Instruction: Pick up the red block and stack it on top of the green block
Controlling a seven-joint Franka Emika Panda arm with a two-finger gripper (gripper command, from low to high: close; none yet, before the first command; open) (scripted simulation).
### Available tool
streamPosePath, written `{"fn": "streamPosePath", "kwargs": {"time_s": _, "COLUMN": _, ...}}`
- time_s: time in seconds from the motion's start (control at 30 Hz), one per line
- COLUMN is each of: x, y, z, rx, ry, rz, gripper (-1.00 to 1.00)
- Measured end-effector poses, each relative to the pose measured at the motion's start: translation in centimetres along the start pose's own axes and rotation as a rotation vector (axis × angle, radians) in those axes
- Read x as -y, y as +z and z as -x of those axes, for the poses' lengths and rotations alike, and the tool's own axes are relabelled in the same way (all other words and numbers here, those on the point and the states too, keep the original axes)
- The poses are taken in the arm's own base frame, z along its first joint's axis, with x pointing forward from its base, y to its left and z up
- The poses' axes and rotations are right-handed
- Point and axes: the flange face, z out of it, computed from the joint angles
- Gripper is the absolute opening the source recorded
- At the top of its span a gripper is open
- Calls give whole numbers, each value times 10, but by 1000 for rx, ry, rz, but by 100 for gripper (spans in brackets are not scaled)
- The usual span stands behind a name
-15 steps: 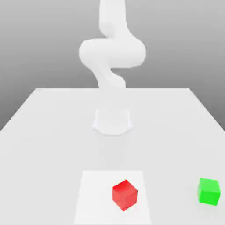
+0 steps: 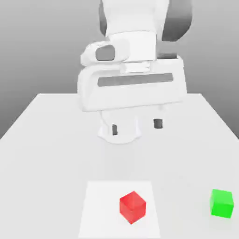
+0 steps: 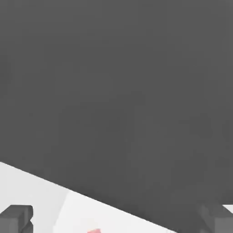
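So the Panda arm (image 2: pixel 135 18) is hanging over the desk (image 2: pixel 46 163), with its white hand housing (image 2: pixel 133 86) across the upper middle of the exterior view, tipped a bit so the end toward the exterior view's left sits lower. The pincer (image 2: pixel 136 127) is spread wide, its two dark fingertips (image 2: pixel 158 123) well apart and nothing between them. Same deal in the hand view: dark grey tips at two opposite edges, big gap in the middle.

The red block (image 2: pixel 132 207) is down on a bright white square (image 2: pixel 105 205) that lies on the pale desk, toward the near edge of the exterior view. It's turned so one corner faces out, and it sits nearer the square's side on the exterior view's right. The pincer isn't touching it. The hand view catches just a pinkish-red bit of it at the picture's border.

The green block (image 2: pixel 221 203) is well apart from the red one, off at the exterior view's right, on the bare desk outside the white square. Nothing's on top of it. Behind the hand you can make out the arm's white round base (image 2: pixel 119 133) on the desk.
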Motion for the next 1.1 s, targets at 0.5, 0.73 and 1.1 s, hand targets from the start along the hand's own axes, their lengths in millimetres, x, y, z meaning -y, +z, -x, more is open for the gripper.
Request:
{"fn": "streamPosePath", "kwargs": {"time_s": 0.5, "x": -34, "y": 190, "z": 76, "rx": 207, "ry": -186, "rz": 114, "gripper": -100}}
{"fn": "streamPosePath", "kwargs": {"time_s": 0.73, "x": -32, "y": 175, "z": 72, "rx": 208, "ry": -188, "rz": 115, "gripper": -100}}
{"fn": "streamPosePath", "kwargs": {"time_s": 1.1, "x": 150, "y": 116, "z": 134, "rx": 225, "ry": -456, "rz": 85, "gripper": -100}}
